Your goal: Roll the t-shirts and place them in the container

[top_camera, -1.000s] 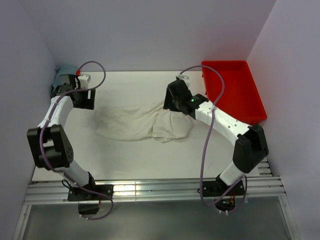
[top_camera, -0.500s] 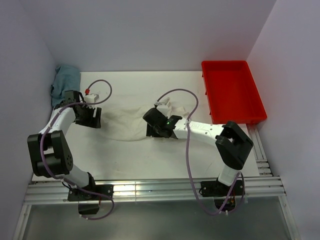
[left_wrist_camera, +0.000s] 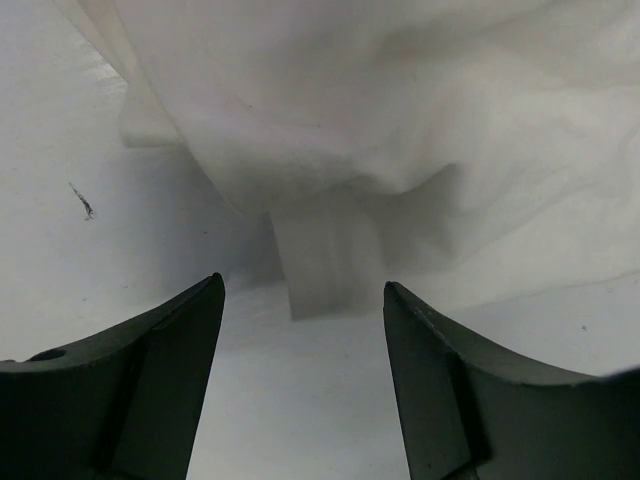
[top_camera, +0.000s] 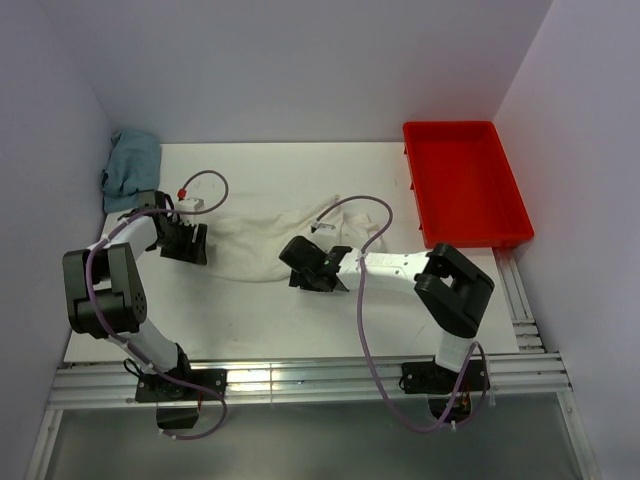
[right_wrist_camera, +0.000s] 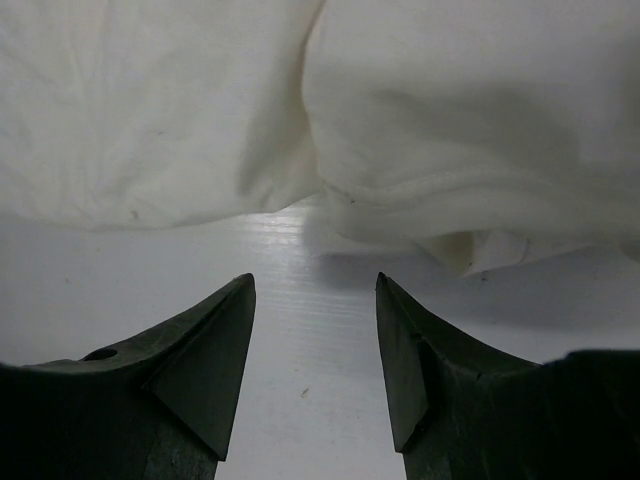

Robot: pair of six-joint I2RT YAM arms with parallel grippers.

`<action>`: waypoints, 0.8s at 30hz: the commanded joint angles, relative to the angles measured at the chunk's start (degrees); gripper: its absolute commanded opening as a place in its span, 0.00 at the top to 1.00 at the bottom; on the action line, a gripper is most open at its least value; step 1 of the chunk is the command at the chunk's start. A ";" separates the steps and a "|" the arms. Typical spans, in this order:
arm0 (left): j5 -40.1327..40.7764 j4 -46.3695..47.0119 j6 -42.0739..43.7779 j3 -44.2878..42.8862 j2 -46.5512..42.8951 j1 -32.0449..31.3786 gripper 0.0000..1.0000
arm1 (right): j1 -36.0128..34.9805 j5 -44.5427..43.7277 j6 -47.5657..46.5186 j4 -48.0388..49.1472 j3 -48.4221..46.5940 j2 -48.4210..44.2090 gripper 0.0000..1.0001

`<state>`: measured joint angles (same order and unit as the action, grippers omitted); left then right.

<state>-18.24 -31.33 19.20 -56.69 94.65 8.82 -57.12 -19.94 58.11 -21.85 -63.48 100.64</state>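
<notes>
left pincer (left_wrist_camera: 302,290) and right pincer (right_wrist_camera: 315,280) both spread, empty (from above they hide bits of the t-shirt (top_camera: 255,245)).

Robot lab cell, plain white walls (top_camera: 300,60), table (top_camera: 300,320), aluminium mounting rails (top_camera: 300,385)

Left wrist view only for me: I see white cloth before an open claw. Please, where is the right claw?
Observer: The right claw is open and empty, just short of the shirt's near edge.
Operator: What else is there on the right?
Observer: A red bin, in the far right corner.
Operator: And on the left?
Observer: A blue cloth, bunched in the far left corner.
</notes>
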 commanded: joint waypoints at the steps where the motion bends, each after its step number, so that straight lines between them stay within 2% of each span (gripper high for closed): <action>1: -2.41 1.62 0.22 0.17 -0.25 -0.03 0.31 | -0.01 -4.75 4.38 0.67 0.12 1.31 0.41; 9: -2.42 2.33 -0.30 0.52 -0.17 -0.12 0.45 | 0.96 -8.00 8.60 2.68 1.26 2.72 0.41; 12: -2.50 2.42 -0.74 0.35 0.27 -0.12 0.55 | 1.05 -10.28 9.74 2.25 0.65 2.98 0.43; 14: -2.85 2.33 -1.01 0.26 0.80 -0.03 0.65 | 1.05 -11.86 10.27 1.46 0.12 3.25 0.45; 17: -2.94 2.42 -1.36 0.09 0.97 -0.12 0.80 | 1.14 -13.79 10.80 1.19 -0.15 2.90 0.53; 18: -3.29 2.24 -1.45 -0.18 0.97 -0.12 0.83 | 1.14 -14.07 10.89 1.54 0.02 2.63 0.63; 19: -3.47 1.98 -1.53 -0.27 0.89 -0.12 0.91 | 1.14 -14.42 10.71 1.54 -0.06 2.46 0.70; 20: -3.47 1.54 -1.62 -0.62 0.62 -0.21 0.96 | 1.14 -15.20 10.62 0.85 -0.24 2.28 0.86; 21: -3.64 1.19 -1.71 -0.88 0.19 -0.21 0.99 | 1.22 -15.82 10.62 0.14 -0.93 2.19 0.93; 22: -3.73 0.84 -1.71 -1.06 -0.77 -0.12 1.00 | 1.31 -16.35 10.45 -0.38 -1.20 1.93 0.99; 24: -3.56 -0.12 -1.62 -1.49 -2.27 -0.12 1.00 | 1.31 -18.01 10.10 -2.49 -1.55 0.18 1.00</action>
<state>-19.86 -30.33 17.69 -56.49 95.31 8.80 -56.25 -31.97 67.64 -21.54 -62.78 103.42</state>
